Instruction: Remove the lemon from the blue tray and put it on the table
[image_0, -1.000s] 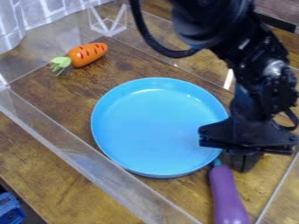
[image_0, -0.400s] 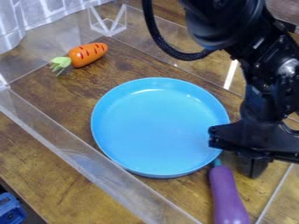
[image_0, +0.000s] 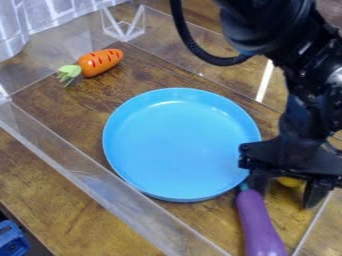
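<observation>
Gripper (image_0: 290, 184) sits low at about 4 o'clock off the blue tray (image_0: 174, 150), just outside the rim, pointing steeply down at the table (image_0: 54, 130). Black crossbar of the hand blocks most of the fingers; one dark finger (image_0: 317, 190) shows on the right side, and the jaws look parted, not pinched together. Lemon (image_0: 287, 182) shows as a small yellow patch under the crossbar, between the fingers, on or just above the wood beside the tray. Can't tell whether the fingers touch it or stand clear of it. Tray interior is bare blue. Purple eggplant (image_0: 258, 225) lies on the table at roughly 5 o'clock from the tray, its top end just beside the gripper and the tray rim. Carrot (image_0: 96, 62) is well apart, at about 10 o'clock from the tray.
</observation>
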